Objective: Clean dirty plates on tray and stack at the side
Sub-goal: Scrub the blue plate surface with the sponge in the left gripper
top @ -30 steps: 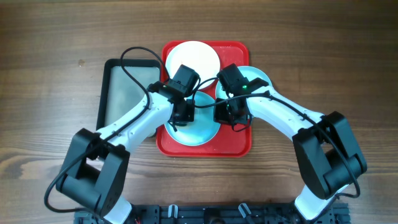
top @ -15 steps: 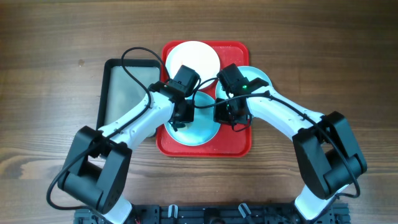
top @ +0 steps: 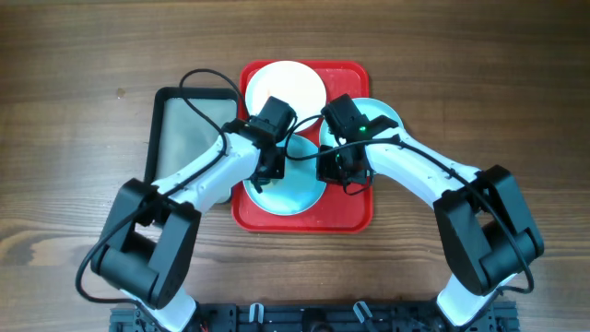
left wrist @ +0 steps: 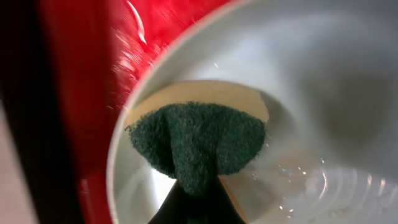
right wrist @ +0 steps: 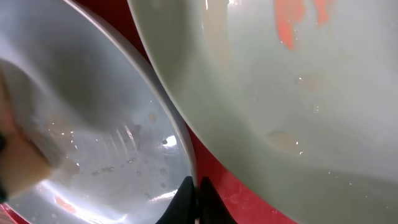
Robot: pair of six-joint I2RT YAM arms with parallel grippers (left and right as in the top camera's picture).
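Left jaws are pressing a gripped green sponge point(left wrist: 198, 140) onto the turquoise plate point(top: 297, 191) beneath them; right jaws are pinching its rim. All three plates point(top: 286, 81) are sitting on the tray point(top: 355, 218), none stacked.

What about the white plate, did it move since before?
No. The white plate still lies at the far end of the red tray, just as before.
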